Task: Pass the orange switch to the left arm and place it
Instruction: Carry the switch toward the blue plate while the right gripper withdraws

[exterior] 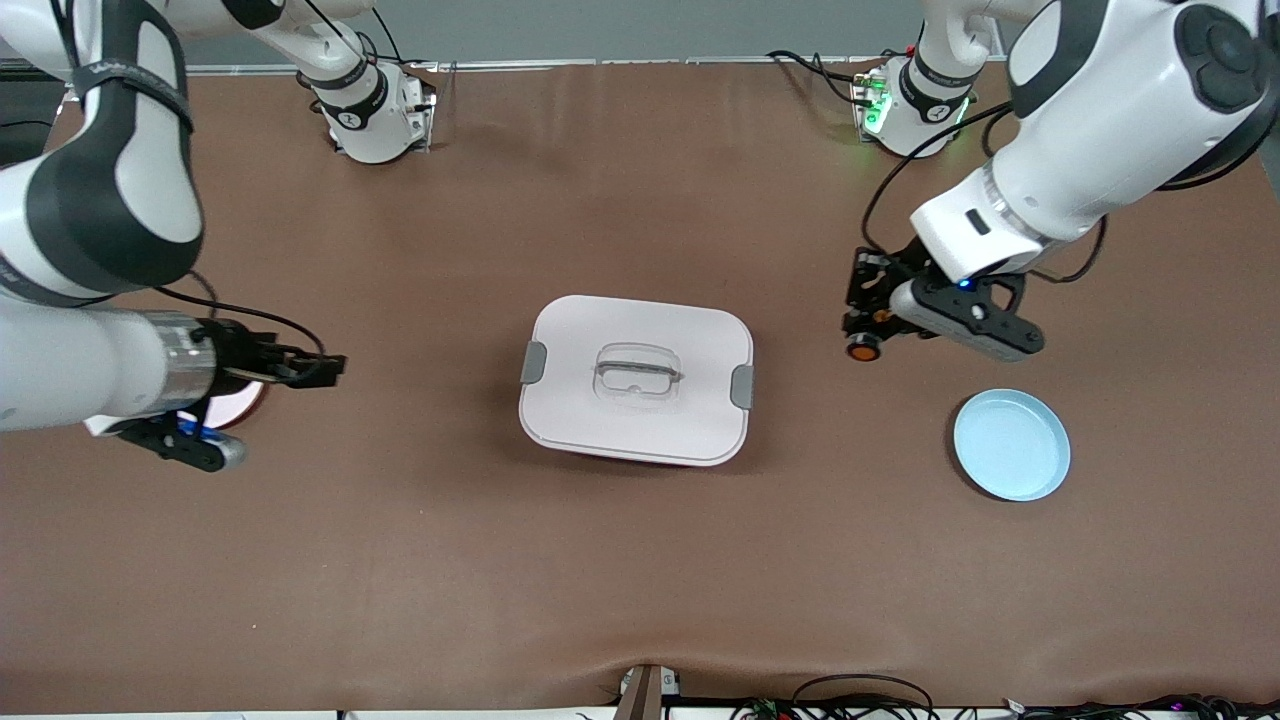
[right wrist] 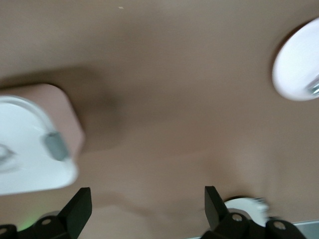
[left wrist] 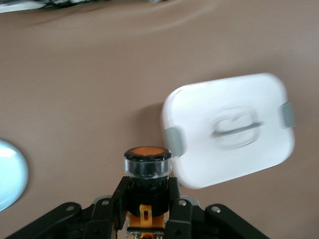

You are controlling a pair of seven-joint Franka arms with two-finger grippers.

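The orange switch (exterior: 862,348), a small black part with a round orange face, hangs above the table between the box and the left arm's end. My left gripper (exterior: 862,335) is shut on its black body (left wrist: 147,167), orange face pointing away from the fingers (left wrist: 112,199). The large white lidded box (exterior: 637,378) sits at the table's middle, apart from both grippers, and shows in the left wrist view (left wrist: 229,129). My right gripper (exterior: 325,366) hovers toward the right arm's end, pointing at the box. It is open (right wrist: 147,204) with nothing between its fingers.
A light blue plate (exterior: 1010,445) lies toward the left arm's end, nearer the front camera than the left gripper. A pale pinkish plate (exterior: 245,400) lies partly hidden under the right arm. Bare brown table surrounds the box (right wrist: 30,149).
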